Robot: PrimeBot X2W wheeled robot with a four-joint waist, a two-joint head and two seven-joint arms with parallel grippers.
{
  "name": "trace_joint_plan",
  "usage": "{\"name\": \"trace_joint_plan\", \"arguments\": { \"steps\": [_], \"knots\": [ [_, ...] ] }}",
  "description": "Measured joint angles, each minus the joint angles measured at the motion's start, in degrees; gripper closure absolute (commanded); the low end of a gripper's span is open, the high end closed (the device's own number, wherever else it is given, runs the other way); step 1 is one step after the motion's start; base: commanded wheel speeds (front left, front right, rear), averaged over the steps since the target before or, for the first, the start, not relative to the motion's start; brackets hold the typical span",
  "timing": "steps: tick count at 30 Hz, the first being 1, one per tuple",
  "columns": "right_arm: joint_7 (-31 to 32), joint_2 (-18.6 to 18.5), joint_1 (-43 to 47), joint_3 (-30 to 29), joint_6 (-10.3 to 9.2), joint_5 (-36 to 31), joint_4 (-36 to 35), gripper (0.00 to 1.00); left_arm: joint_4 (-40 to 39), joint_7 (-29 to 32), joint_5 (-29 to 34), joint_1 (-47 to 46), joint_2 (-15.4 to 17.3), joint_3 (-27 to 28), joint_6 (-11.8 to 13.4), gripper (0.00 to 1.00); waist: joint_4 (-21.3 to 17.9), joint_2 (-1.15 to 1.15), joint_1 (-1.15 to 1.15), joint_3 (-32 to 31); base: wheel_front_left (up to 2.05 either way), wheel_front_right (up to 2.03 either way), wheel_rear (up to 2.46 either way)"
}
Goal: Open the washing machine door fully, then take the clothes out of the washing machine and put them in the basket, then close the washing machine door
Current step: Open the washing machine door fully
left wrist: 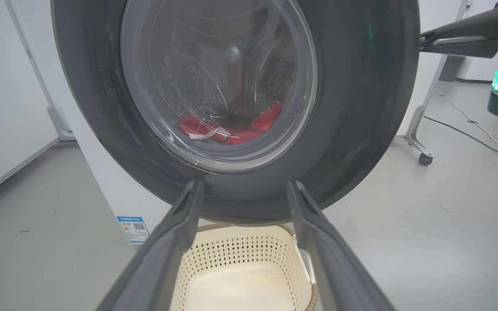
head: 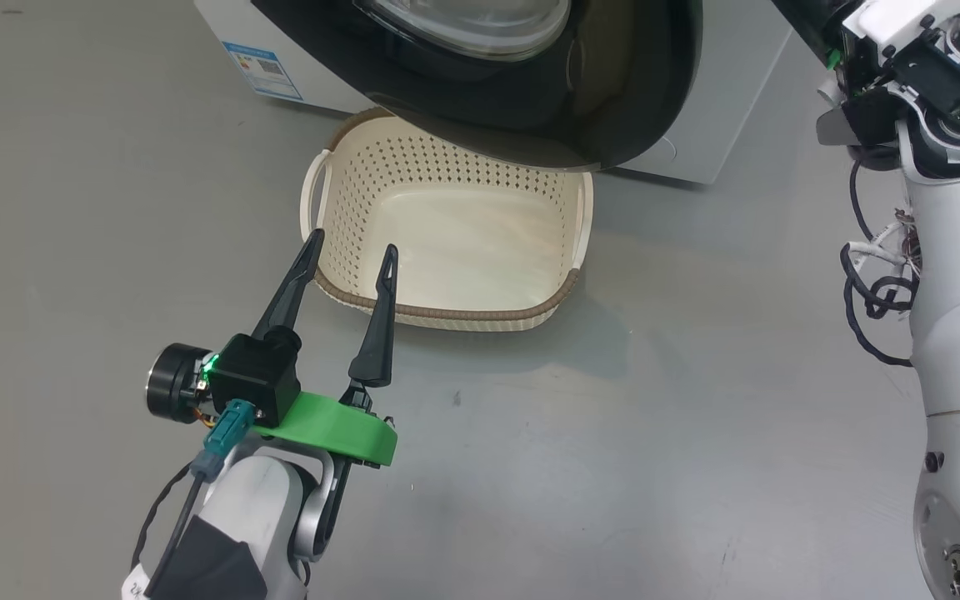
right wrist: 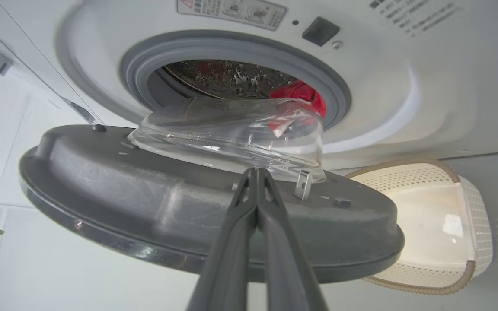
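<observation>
Left pincer [head: 353,242] wide near the basket [head: 447,318], right pincer [right wrist: 255,171] closed beside the door [right wrist: 123,181]

Red clothes [left wrist: 231,129], cream perforated basket [head: 447,242]

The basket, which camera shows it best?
The head view: the basket lies nearly whole from above, only its far edge under the washing machine door. The left wrist view catches part of it; the right wrist view shows it sideways, partly behind the door.
</observation>
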Motion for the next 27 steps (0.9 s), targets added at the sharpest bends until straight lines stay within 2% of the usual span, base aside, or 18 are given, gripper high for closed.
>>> {"name": "trace_joint_plan", "arguments": {
  "steps": [2,6,12,19,23,27],
  "knots": [
    [-1.7,-1.0,0.7,1.3,1.48,-2.6,-0.5,1.00,0.1,0.0,0.1,0.0,0.0,0.4,0.0,0.00,-0.4,0.00,0.00,-0.6,0.00,0.00,0.00],
    [-5.1,-2.7,2.5,3.2,2.49,-7.1,-1.4,1.00,0.2,0.0,0.3,0.2,0.0,1.3,0.0,0.00,-1.4,0.00,0.00,-2.0,0.00,0.00,0.00],
    [-10.5,-5.6,7.0,7.2,3.02,-14.0,-2.4,1.00,1.0,0.0,0.4,1.9,0.0,2.9,0.0,0.00,-2.9,0.00,0.00,-4.6,0.00,0.00,0.00],
    [-16.7,-7.2,12.6,13.5,3.03,-21.7,-5.1,1.00,1.8,0.0,1.4,4.6,0.1,6.2,0.0,0.00,-5.1,0.00,0.00,-7.8,0.00,0.00,0.00],
    [-21.3,-8.9,14.7,18.1,3.03,-26.2,-8.9,1.00,1.8,0.0,2.0,6.0,0.2,7.7,0.0,0.00,-6.7,0.00,0.00,-9.3,0.00,0.00,0.00],
    [-25.3,-9.7,15.6,19.7,3.03,-28.9,-10.6,1.00,1.7,0.0,2.2,6.8,0.3,8.7,0.0,0.00,-7.9,0.00,0.00,-10.2,0.00,0.00,0.00]
  ]
}}
